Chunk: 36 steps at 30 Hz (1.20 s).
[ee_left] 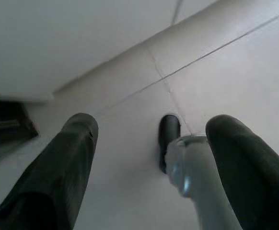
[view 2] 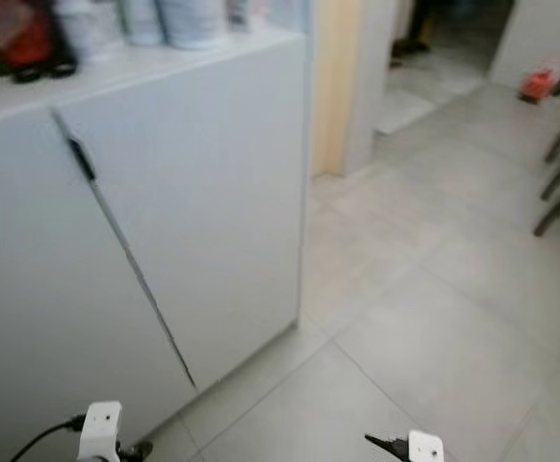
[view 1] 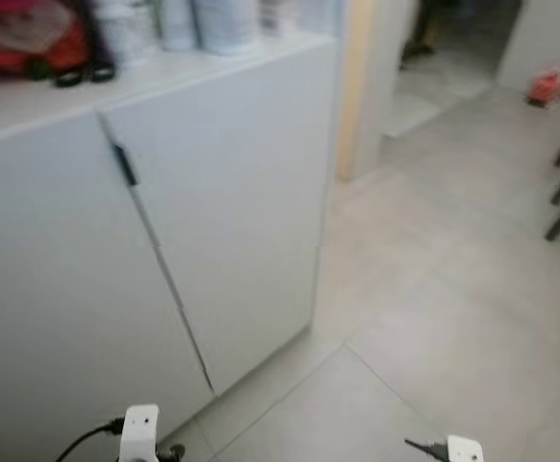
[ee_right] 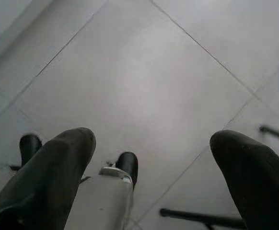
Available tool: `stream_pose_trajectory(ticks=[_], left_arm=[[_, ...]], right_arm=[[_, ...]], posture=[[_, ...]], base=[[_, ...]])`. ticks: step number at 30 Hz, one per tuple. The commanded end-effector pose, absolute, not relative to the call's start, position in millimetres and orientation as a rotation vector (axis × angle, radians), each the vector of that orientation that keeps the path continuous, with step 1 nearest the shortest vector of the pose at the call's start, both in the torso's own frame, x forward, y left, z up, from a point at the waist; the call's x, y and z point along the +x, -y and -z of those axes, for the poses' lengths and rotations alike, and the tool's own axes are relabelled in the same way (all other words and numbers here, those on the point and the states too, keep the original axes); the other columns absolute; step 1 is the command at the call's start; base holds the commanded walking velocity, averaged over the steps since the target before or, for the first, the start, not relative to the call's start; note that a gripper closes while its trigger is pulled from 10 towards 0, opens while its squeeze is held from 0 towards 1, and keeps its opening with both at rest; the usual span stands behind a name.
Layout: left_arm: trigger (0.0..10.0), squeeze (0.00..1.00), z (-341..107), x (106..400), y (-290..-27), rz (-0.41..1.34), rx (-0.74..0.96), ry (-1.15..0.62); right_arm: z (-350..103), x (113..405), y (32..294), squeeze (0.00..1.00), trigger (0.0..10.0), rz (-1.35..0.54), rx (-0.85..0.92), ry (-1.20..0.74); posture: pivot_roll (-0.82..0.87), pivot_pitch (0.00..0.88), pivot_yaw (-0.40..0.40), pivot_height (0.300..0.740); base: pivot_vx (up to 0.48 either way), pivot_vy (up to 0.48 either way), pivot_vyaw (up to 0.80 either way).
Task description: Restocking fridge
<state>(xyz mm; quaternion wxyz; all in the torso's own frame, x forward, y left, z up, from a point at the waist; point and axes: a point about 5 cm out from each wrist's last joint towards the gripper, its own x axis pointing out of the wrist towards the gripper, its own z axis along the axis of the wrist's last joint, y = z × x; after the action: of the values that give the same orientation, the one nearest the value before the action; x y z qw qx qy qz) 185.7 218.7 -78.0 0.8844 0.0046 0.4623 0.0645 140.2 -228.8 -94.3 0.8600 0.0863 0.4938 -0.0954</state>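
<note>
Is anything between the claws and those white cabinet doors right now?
Nothing visible. Both claws, left claw and right claw, hang open and empty over bare tiled floor. The white cabinet stands ahead to the robot's left, doors closed.

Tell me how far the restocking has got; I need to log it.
Nothing looks done: the white cabinet's doors are closed, and the containers and red item on its top sit untouched. Nothing is in hand: the left tool and right tool hang open and empty over the tiled floor. Picking up goods, finding the fridge and loading it are all left.
</note>
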Motion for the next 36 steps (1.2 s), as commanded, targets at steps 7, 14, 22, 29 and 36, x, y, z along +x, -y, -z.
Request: stream_pose_trajectory(ticks=[7, 14, 22, 29, 36], left_arm=[[10.0, 0.0, 79.8, 182.5, -219.4, -0.147, 0.008, -0.981], [10.0, 0.0, 82.3, 176.5, -221.1, -0.172, -0.002, -0.997], [10.0, 0.0, 82.2, 176.6, -221.3, -0.169, 0.004, -0.994], [10.0, 0.0, 81.8, 177.4, -221.3, -0.17, 0.005, -0.992], [10.0, 0.0, 81.4, 178.3, -221.2, -0.172, 0.004, -0.993]], right_arm=[[95.5, 136.4, 229.3, 0.0, 10.0, 0.204, 0.183, -1.046], [96.0, 134.3, 229.8, 0.0, 10.0, 0.196, 0.179, -1.048], [96.0, 134.1, 229.8, 0.0, 10.0, 0.192, 0.176, -1.049], [95.7, 134.9, 230.1, 0.0, 10.0, 0.188, 0.174, -1.048], [95.4, 135.7, 230.7, 0.0, 10.0, 0.2, 0.177, -1.048]], posture=[[-0.03, 0.0, -0.023, 0.74], [-0.03, 0.0, -0.023, 0.74], [-0.03, 0.0, -0.023, 0.74], [-0.03, 0.0, -0.026, 0.74], [-0.02, 0.0, -0.029, 0.74]], base=[[0.0, 0.0, 0.8], [0.0, 0.0, 0.8], [0.0, 0.0, 0.8], [0.0, 0.0, 0.8], [0.0, 0.0, 0.57]])
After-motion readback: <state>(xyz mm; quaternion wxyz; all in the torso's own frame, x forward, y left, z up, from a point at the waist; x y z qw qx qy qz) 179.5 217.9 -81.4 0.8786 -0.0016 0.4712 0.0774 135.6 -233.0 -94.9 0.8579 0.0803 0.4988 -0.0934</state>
